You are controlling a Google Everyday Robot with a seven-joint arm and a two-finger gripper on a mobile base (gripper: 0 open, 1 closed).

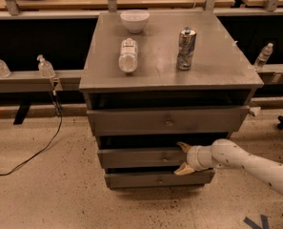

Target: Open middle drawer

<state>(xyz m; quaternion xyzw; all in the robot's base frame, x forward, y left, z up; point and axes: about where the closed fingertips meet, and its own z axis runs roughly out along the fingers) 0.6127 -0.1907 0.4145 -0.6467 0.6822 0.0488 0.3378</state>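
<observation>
Writing on the label of the bottle (128, 55), lying near the left edge of the cabinet top (217, 56), and on the can (186, 49) standing toward the right edge, is too small to be read. The middle drawer (141, 157), second of three, is being straddled by the gripper (183, 158) just right of its knob (165, 159), the fingers being held wide apart above and below the front.

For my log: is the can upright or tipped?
Upright, standing on its base on the cabinet. The gripper is at the middle drawer front.
</observation>
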